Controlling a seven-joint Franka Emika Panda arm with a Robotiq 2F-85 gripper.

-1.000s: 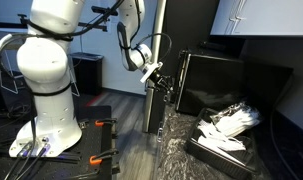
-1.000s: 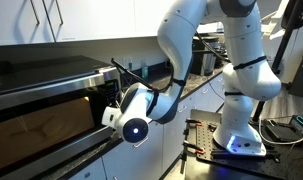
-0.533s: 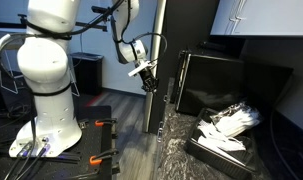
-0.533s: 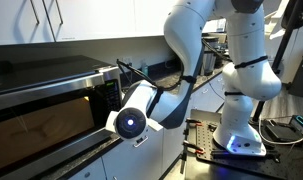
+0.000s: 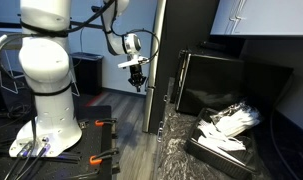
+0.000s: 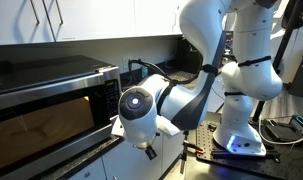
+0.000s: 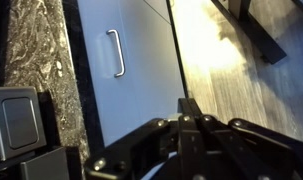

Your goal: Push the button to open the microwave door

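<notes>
The black and steel microwave shows in both exterior views, standing on a dark speckled counter. Its control panel is at the right end of its front. A grey corner of the microwave sits at the lower left of the wrist view. My gripper hangs in the air in front of the microwave, apart from it, with its fingers pointing down. In the wrist view the fingers are pressed together and empty. I cannot tell whether the door is ajar.
A pale cabinet front with a metal handle is below the counter. A black tray with white items lies on the counter beside the microwave. The robot base stands on a dark metal plate with clamps.
My gripper has pulled back from the microwave's front, moving away from it and turning its fingers downward. The microwave has not visibly moved.
</notes>
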